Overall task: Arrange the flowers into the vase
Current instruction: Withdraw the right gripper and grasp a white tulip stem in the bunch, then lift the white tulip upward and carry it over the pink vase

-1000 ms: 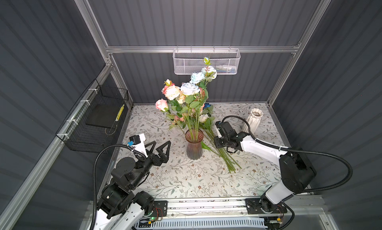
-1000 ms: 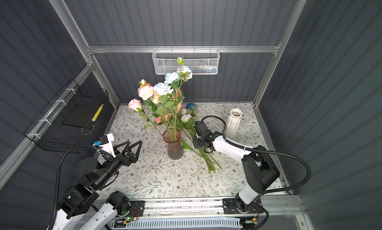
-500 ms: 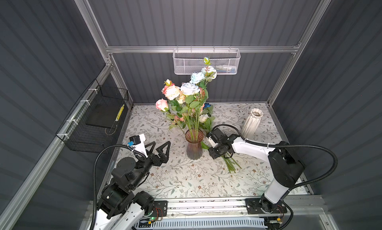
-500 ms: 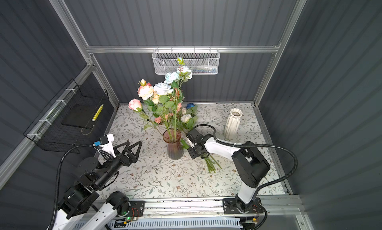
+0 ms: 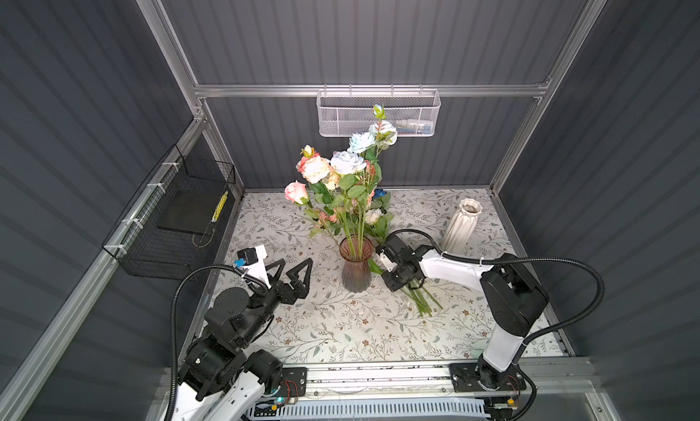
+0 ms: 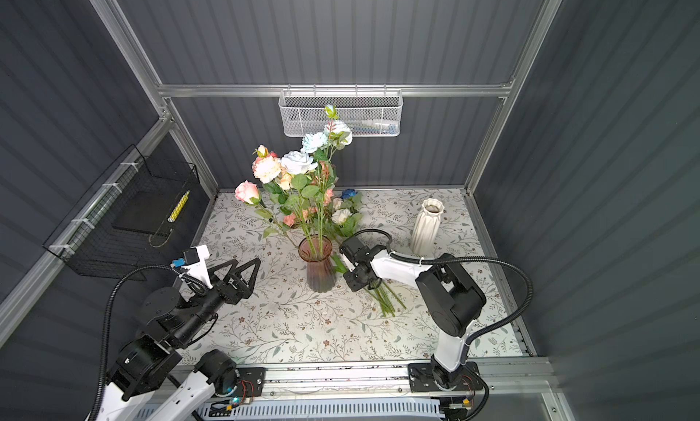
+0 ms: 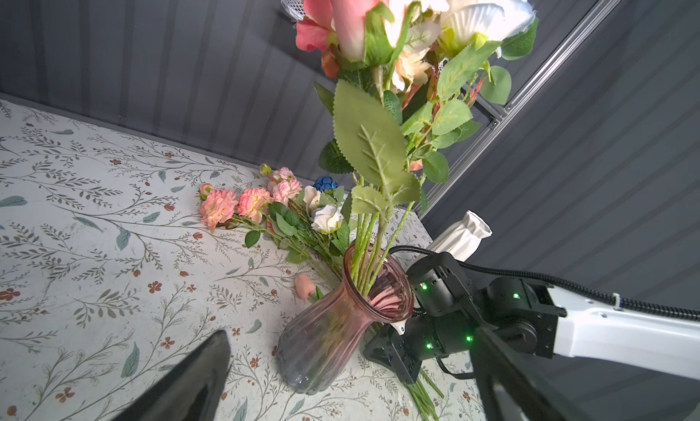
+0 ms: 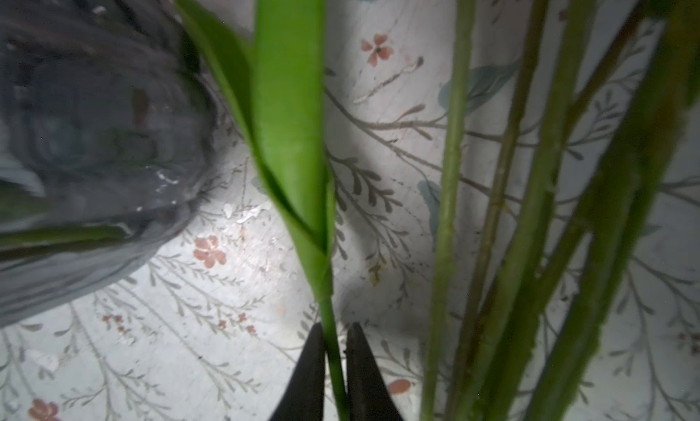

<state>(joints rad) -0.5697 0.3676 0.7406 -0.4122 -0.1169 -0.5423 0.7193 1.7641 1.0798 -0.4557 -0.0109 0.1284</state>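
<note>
A pink glass vase (image 5: 355, 267) (image 6: 320, 268) (image 7: 333, 339) stands mid-table with several flowers (image 5: 346, 163) upright in it. More flowers (image 7: 250, 203) lie on the table behind and right of the vase, and their stems (image 5: 422, 301) fan toward the front. Low beside the vase's right side, my right gripper (image 5: 391, 284) (image 8: 335, 347) is shut on one thin green stem (image 8: 328, 317) that carries a long leaf. My left gripper (image 5: 297, 262) (image 6: 247, 262) (image 7: 350, 328) hangs open left of the vase and holds nothing.
A white ribbed vase (image 5: 462, 222) (image 6: 426, 226) stands at the back right. A white mesh basket (image 5: 378, 114) hangs on the back wall, and a black wire basket (image 5: 182, 218) on the left wall. The walls close in on three sides.
My right gripper has come forward and left to the stems beside the vase and has shut on one stem. The left arm has not moved.
</note>
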